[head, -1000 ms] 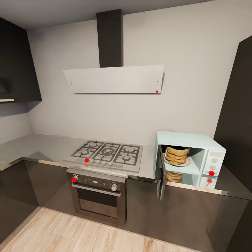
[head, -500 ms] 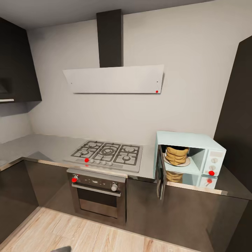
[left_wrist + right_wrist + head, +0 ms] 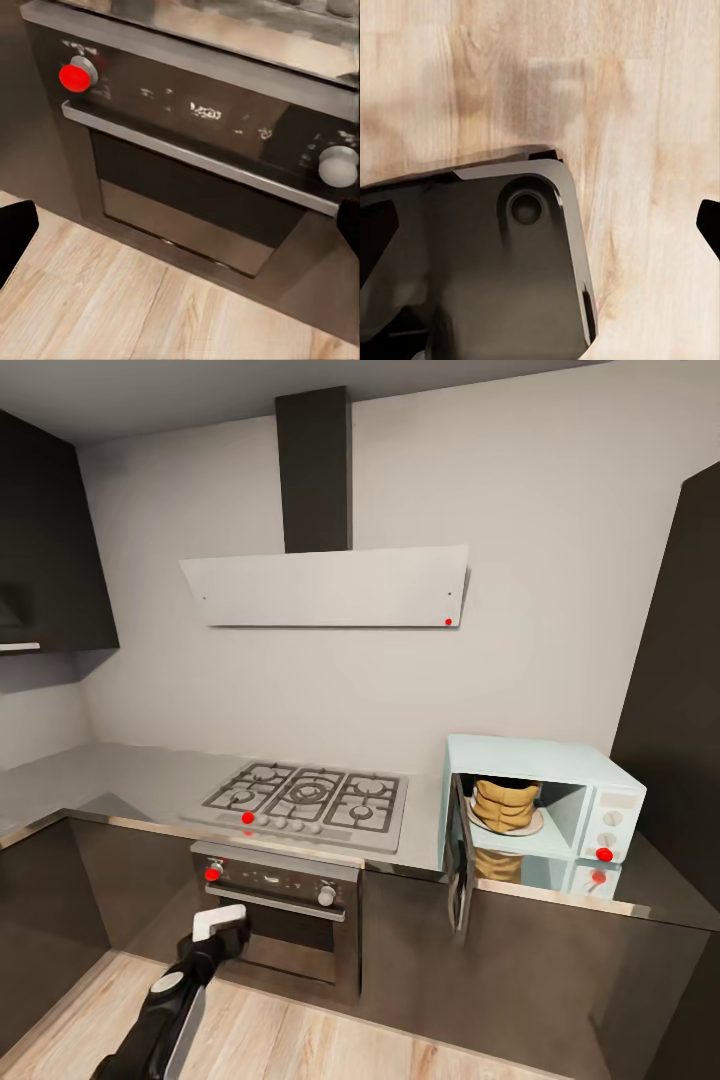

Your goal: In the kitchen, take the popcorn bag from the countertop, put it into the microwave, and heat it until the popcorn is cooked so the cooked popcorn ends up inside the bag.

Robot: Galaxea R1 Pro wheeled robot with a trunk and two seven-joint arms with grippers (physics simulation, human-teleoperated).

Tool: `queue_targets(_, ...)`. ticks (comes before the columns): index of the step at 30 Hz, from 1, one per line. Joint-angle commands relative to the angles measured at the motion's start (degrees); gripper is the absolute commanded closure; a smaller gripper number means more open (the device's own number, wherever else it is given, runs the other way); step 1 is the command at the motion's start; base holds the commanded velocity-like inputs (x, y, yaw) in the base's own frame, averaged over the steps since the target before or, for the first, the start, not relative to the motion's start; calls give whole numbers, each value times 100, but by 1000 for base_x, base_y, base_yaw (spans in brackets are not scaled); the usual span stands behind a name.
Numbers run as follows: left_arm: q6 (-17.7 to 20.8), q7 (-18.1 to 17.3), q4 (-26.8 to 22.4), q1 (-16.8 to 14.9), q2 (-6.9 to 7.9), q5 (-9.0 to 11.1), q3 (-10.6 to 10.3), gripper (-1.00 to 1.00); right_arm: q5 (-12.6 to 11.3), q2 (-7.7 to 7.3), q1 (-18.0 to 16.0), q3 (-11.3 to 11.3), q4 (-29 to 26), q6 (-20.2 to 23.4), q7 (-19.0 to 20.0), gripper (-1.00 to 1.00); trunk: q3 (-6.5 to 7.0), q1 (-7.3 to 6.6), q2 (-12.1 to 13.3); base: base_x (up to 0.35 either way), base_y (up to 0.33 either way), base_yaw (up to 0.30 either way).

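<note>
Right now I see the bag (image 3: 507,804) sitting inside the microwave (image 3: 545,800) at the right end of the countertop (image 3: 120,775), on the pale plate (image 3: 535,824) in its cavity. The microwave door (image 3: 459,865) hangs open toward me. My left gripper (image 3: 222,930) is low at near left, in front of the oven (image 3: 280,920). From the left wrist, its fingers (image 3: 15,236) sit wide apart with nothing between them. From the right wrist, my right gripper's fingertips (image 3: 709,221) are spread over the wood floor (image 3: 652,112), holding nothing, above a dark part of the robot (image 3: 480,262).
</note>
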Motion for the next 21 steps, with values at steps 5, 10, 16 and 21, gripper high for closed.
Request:
queue_targets(5,6,-13,-51,-89,-92,-2,-6,-100,7,-14,-3,-31,19,-29,2,-100,-2,2,-4,0,0,-163)
queue_targets(10,-8,-15,66,-96,-121,-2,-26,-100,8,-13,-3,-26,19,-38,6,-100,-2,2,-4,0,0,-270)
queue_targets(16,-14,-24,86,-97,-97,-2,-34,-100,8,-11,-3,-20,19,-42,10,-100,-2,2,-4,132,0,-275)
queue_targets(21,12,-36,86,-97,-75,-9,-110,-100,6,-9,-3,-19,19,-41,10,-100,-2,2,-4,317,0,-267)
